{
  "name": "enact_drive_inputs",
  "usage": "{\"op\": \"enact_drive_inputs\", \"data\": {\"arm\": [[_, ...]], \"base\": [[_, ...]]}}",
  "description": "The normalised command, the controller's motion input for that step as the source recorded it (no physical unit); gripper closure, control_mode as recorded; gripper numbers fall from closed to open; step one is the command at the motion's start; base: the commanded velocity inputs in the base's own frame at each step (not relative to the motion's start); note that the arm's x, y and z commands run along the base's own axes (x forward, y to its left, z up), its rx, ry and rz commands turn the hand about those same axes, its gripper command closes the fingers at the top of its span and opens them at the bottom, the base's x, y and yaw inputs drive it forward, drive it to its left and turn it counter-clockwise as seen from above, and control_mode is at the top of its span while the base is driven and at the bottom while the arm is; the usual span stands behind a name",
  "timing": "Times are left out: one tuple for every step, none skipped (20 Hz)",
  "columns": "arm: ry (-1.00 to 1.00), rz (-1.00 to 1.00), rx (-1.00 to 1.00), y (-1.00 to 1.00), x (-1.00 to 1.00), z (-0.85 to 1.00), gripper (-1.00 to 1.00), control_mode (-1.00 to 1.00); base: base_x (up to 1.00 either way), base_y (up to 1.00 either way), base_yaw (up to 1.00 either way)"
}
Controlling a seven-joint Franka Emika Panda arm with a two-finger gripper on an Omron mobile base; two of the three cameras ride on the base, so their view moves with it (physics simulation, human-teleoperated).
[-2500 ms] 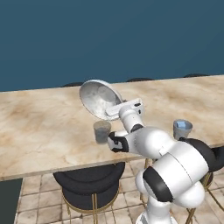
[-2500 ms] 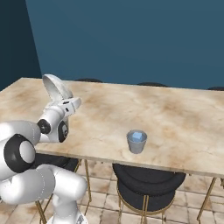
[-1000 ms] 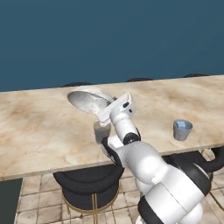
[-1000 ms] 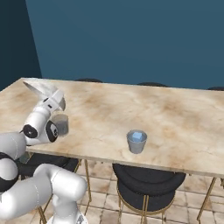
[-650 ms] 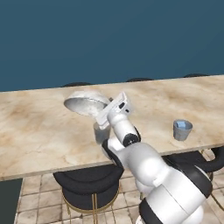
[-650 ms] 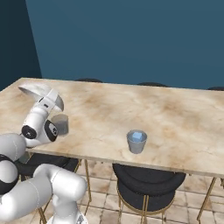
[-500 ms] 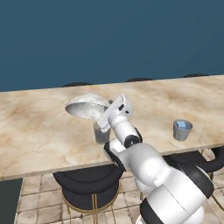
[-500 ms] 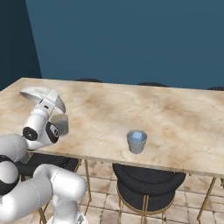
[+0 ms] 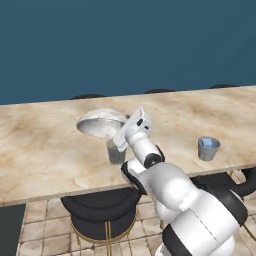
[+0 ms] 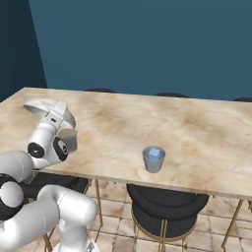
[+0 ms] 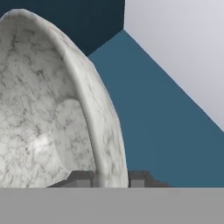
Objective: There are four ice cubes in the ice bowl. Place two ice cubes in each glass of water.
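Observation:
My gripper [image 9: 121, 132] [image 10: 54, 115] [image 11: 110, 179] is shut on the rim of the ice bowl [image 9: 101, 121] [image 10: 40, 106] [image 11: 48, 109]. The bowl is turned mouth-down and hangs just above the left glass of water [image 9: 116, 153] [image 10: 69, 140] near the counter's front edge. In the hand view the part of the bowl's inside that I see is bare marble. The other glass of water [image 9: 208, 148] [image 10: 153, 159] stands apart to the right, with a light-blue ice cube [image 10: 155, 153] in it. What lies in the left glass is hidden by the bowl and my hand.
The long marble counter [image 9: 45, 150] [image 10: 197, 128] runs across both base views. Black round stools [image 9: 102, 210] [image 10: 165, 204] on gold legs stand under its front edge. A dark blue wall lies behind.
The bowl has tipped from a steep tilt to fully mouth-down and come lower over the left glass. The right glass has not moved.

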Motion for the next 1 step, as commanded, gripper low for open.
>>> {"op": "enact_drive_inputs", "data": {"arm": [[-0.06,0.0,-0.01,0.01,-0.03,-0.21,1.0,-1.0]], "base": [[0.0,0.0,0.0]]}}
